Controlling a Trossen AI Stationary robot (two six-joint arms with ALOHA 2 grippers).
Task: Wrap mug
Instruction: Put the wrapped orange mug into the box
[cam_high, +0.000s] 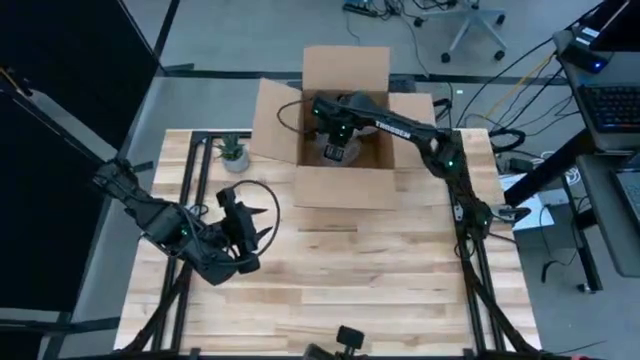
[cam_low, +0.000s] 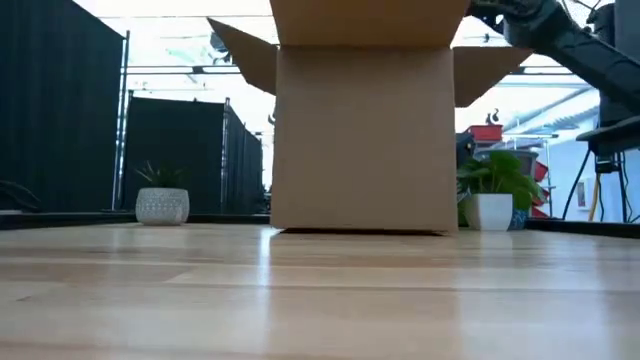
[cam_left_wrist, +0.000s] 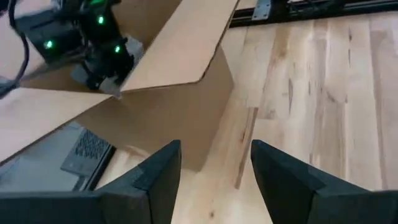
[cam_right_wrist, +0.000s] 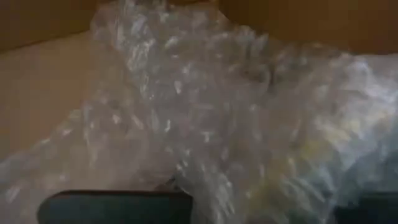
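High view: the right gripper (cam_high: 337, 140) reaches down into the open brown cardboard box (cam_high: 345, 168) at upper centre, directly above a crumpled clear bubble-wrap bundle (cam_right_wrist: 211, 118); its grip is unclear. The left gripper (cam_high: 238, 222), spread and empty, waits lower left.

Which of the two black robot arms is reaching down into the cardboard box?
The right arm: its gripper sits inside the open brown cardboard box, over clear bubble wrap. The left arm waits outside it, jaws open.
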